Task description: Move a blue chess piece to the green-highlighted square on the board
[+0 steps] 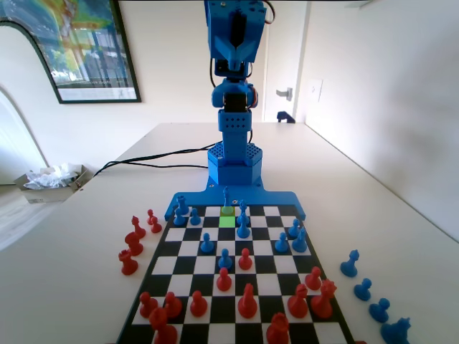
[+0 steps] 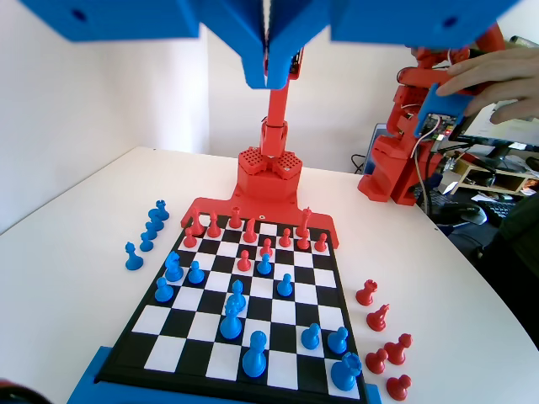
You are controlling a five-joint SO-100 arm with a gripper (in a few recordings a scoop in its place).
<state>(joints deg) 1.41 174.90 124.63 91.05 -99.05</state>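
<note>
The blue chess piece (image 1: pixel 226 196), slim with a pointed top, stood upright on the board's (image 1: pixel 188 249) back row at the blue arm's end in the fixed view, directly behind the green-highlighted square (image 1: pixel 227 221) and apart from the gripper. The green-highlighted square lay in the second row from that end, near the middle files, with nothing standing on it; blue pawns stood just beside it to the right and two squares away to the left. In the wrist view the same region sat at the picture's near edge, where a large blue piece (image 2: pixel 254 353) stood on the near rows. The gripper (image 2: pixel 268 63) hung high above the board in the wrist view, its two jaws pressed together with only a thin seam between them and nothing held. Red pieces occupied the end of the board nearest the fixed camera; captured red pieces (image 1: pixel 131 244) stood off the board on the table (image 1: pixel 86 244) to the left in the fixed view, and captured blue pieces (image 1: pixel 363 289) to the right.
</note>
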